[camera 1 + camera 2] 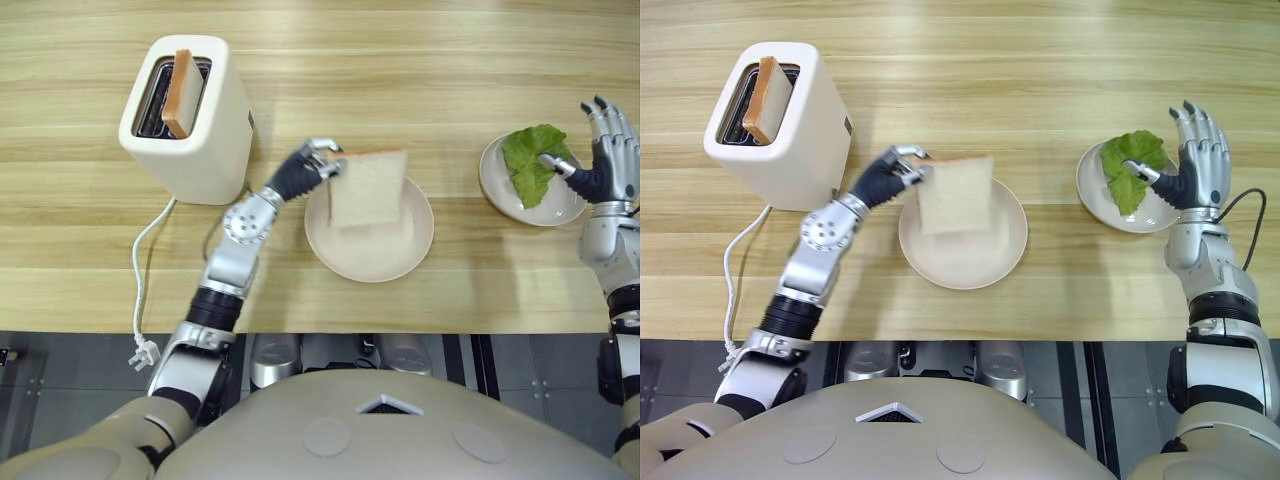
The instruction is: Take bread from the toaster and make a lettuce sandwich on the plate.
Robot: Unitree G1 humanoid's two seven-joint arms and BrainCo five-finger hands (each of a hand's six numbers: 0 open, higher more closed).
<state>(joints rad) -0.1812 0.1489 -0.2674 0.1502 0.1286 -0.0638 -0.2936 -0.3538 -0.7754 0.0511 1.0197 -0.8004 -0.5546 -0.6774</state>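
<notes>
Plenty of bare tabletop (420, 60) between plate (372, 264) and small dish (495, 190), toaster (200, 145) with second slice (180, 92) far left; left hand (305, 170) pinching bread slice (368, 190) tilted over plate, right hand (610, 155) splayed, thumb hovering over lettuce (530, 160) on small dish.

Left robot hand (318, 158): dark palm, silver-grey fingers.
Right robot hand (1198, 160): dark grey palm, paler metallic fingers, dark tips.
Left wrist disc (243, 222): round, silver, with small dark dots on its face.
Left forearm (232, 268): silver-grey casing, with a black ribbed collar near the elbow.
Right forearm (1200, 262): silver-grey rounded segments with black joints.
Cable (1252, 225): thin, black, looping beside the right forearm.
</notes>
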